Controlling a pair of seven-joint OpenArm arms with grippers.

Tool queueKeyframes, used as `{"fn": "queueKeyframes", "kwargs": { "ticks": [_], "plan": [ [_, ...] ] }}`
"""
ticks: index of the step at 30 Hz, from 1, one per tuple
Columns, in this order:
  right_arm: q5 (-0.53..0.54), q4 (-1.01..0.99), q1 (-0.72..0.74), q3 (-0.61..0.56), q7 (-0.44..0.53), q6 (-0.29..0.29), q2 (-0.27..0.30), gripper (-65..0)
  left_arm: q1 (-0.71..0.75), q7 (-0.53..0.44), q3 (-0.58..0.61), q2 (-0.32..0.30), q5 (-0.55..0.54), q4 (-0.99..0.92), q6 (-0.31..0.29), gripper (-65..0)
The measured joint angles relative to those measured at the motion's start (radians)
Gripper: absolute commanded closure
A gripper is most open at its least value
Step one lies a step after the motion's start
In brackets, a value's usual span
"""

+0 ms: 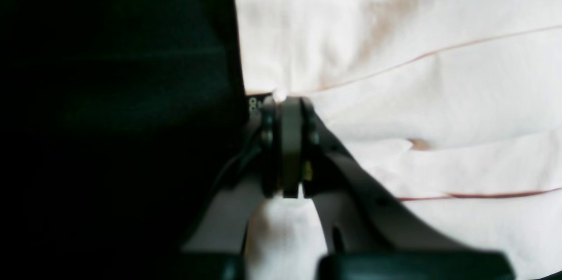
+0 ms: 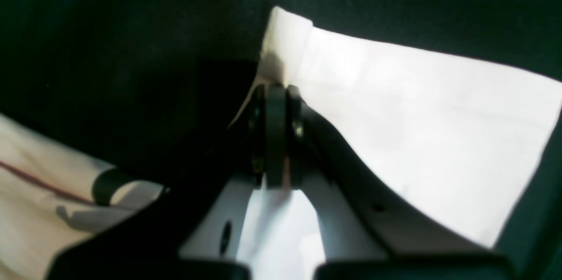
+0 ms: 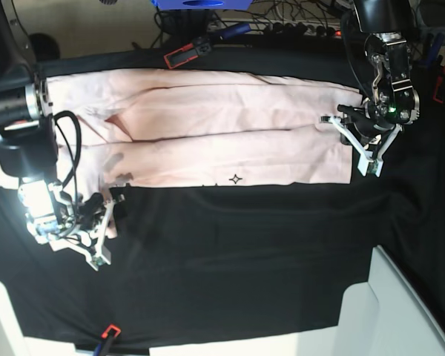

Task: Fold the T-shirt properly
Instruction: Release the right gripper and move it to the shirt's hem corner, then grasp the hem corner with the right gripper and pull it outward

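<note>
The left gripper (image 1: 287, 139) is closed on the hem edge of the T-shirt (image 3: 222, 126), and the right gripper (image 2: 276, 135) is pinched shut on a sleeve corner. The shirt is spread in long folds across the far half of the black table cloth (image 3: 237, 259). If the arms are moved unevenly, the fold could be skewed, or thin fabric pulled from the jaws.
</note>
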Motion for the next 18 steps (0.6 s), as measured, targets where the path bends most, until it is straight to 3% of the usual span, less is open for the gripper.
{"fn": "queueKeyframes", "kwargs": {
  "ticks": [2, 5, 13, 18],
  "plan": [
    [0.001, 0.093, -0.035, 0.001, -0.045, -0.013, -0.002, 0.0, 0.000, 0.000, 0.000, 0.000, 0.000, 0.001, 0.000, 0.0],
    [0.006, 0.238, -0.089, 0.060, -0.103, -0.080, -0.008, 0.0, 0.001, 0.001, 0.000, 0.000, 0.000, 0.002, 0.000, 0.0],
    [0.006, 0.524, -0.205, 0.105, -0.267, -0.086, 0.037, 0.0, 0.000, 0.003, 0.000, 0.000, 0.000, 0.002, 0.000, 0.0],
    [0.002, 0.688, -0.303, 0.224, -0.367, -0.090, 0.039, 0.0, 0.000, 0.003, 0.000, 0.000, 0.000, 0.002, 0.000, 0.0]
  ]
}}
